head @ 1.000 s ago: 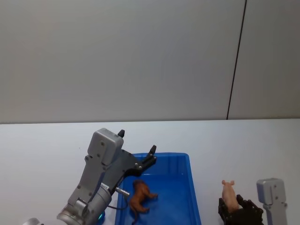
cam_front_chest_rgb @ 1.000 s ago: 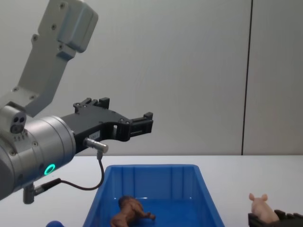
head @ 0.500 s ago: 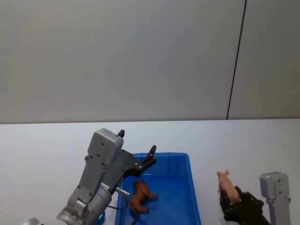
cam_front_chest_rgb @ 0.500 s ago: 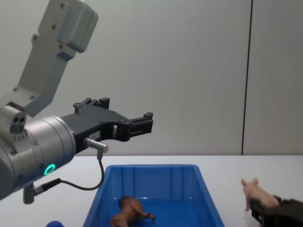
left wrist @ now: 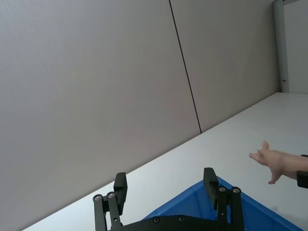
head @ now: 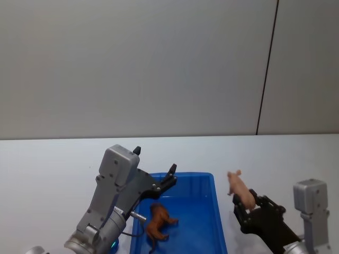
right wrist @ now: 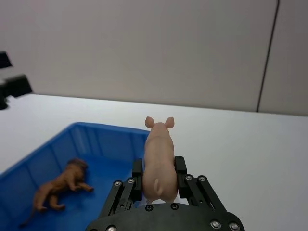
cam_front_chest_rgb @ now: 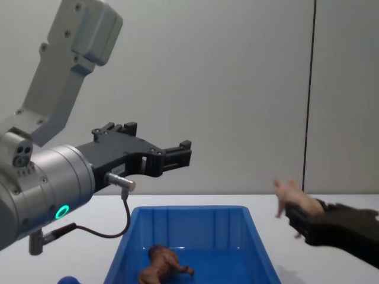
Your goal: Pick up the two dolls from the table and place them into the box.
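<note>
The pale pink pig doll (head: 237, 186) is in the air, just right of the box's right rim, with my right gripper (head: 244, 203) shut on its rear half; the right wrist view shows the pig (right wrist: 159, 159) upright between the fingers. The brown doll (head: 158, 222) lies on the floor of the blue box (head: 183, 175), also visible from the chest as the brown doll (cam_front_chest_rgb: 160, 266). My left gripper (head: 154, 160) hovers open and holding nothing above the box's left part. From the chest the pig (cam_front_chest_rgb: 293, 198) sits higher than the box rim (cam_front_chest_rgb: 189, 209).
The white table (head: 275, 159) spreads around the box. A small blue rounded object (cam_front_chest_rgb: 68, 280) sits low at the left beside the box. A grey wall with a dark vertical seam (head: 267, 69) stands behind.
My right gripper has lifted the pig off the table and carried it up and left toward the box. The left arm and the brown doll have not moved.
</note>
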Robot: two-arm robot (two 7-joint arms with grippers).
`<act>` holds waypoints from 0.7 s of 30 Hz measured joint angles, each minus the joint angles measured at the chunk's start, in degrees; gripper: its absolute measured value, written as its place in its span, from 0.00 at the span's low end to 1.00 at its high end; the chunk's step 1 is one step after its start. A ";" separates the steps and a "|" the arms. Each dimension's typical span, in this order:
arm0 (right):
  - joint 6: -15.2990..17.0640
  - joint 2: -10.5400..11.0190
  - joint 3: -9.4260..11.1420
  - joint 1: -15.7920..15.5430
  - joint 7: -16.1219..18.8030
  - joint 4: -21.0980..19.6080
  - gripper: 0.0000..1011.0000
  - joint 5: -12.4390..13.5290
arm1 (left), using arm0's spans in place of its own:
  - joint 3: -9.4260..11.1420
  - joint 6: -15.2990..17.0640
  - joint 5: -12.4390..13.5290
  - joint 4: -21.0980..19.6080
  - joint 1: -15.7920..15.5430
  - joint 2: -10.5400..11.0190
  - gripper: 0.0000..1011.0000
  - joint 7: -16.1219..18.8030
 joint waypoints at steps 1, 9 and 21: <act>-0.38 -0.04 -0.03 0.18 1.22 -0.14 0.38 0.22 | 0.00 0.00 0.00 0.00 0.00 0.00 0.99 0.00; -1.61 -0.91 -0.67 1.83 7.44 -0.11 0.38 1.07 | 0.00 0.00 0.00 0.00 0.00 0.00 0.99 0.00; -1.38 -3.09 -2.01 5.07 13.57 2.69 0.63 1.31 | 0.00 0.00 0.00 0.00 0.00 0.00 0.99 0.00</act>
